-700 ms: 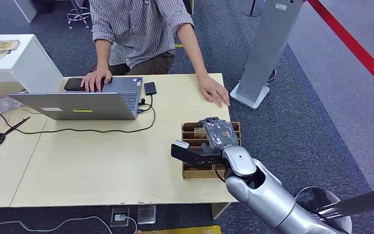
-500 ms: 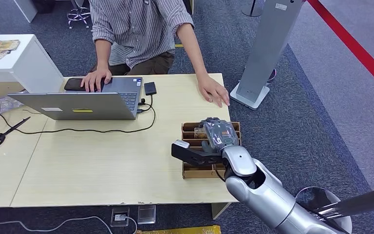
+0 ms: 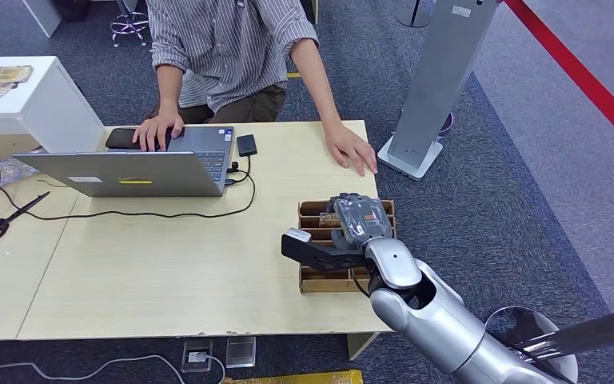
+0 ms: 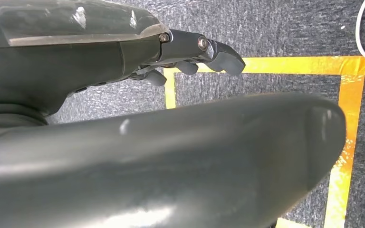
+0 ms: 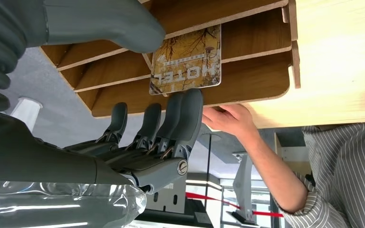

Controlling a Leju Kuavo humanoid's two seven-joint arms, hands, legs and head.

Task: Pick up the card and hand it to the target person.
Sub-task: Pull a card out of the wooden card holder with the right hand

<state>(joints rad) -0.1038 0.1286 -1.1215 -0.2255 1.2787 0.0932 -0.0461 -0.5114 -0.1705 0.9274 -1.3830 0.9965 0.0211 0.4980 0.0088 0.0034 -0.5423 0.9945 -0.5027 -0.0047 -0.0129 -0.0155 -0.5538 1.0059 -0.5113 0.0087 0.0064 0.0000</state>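
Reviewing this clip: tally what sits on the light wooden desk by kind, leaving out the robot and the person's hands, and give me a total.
Laptop: 1
Phone: 1
Small black device by the laptop: 1
Scissors: 1
Wooden card rack: 1
Hotel card in the rack: 1
Black cable: 1
Plastic bottle: 1
Total: 8

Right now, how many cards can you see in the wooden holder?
1: the hotel card stands in a slot of the wooden holder, between the right robot hand's thumb and fingers. Others may be hidden.
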